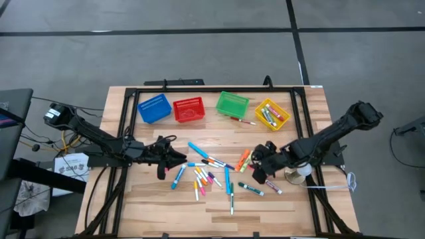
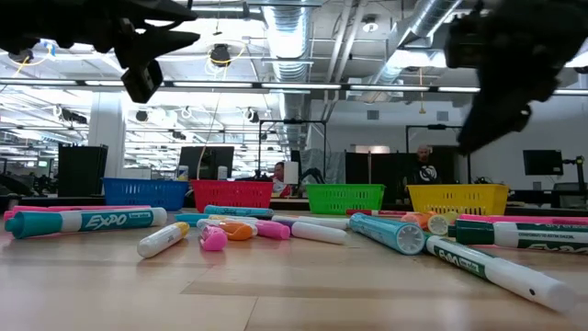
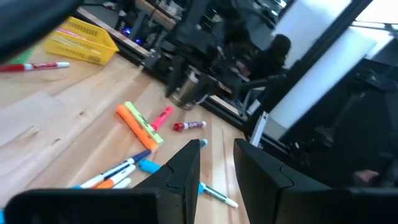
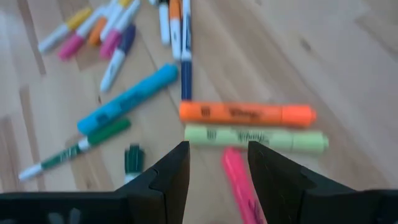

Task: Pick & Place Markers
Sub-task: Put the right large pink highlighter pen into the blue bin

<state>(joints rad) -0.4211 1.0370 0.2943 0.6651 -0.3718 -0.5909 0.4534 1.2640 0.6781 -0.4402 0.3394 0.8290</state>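
Approach step, nothing picked yet. Markers (image 1: pixel 211 174) scattered mid-table, centre of high view; a few already in yellow basket (image 1: pixel 272 114). Right gripper (image 4: pixel 217 163) hangs w/ jaws apart, empty, over pink marker (image 4: pixel 239 186); next: drop, clamp it. Left gripper (image 3: pixel 216 160) also parted, empty, left of pile

place: lab/open workspace | evidence: exposed ceiling ducts (image 2: pixel 432 23); monitors (image 2: pixel 204 161); framed wooden workbench (image 1: pixel 219 209)

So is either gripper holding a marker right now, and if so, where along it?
Nothing is held. The left gripper and the right gripper both show open fingers with an empty gap, above the scattered markers.
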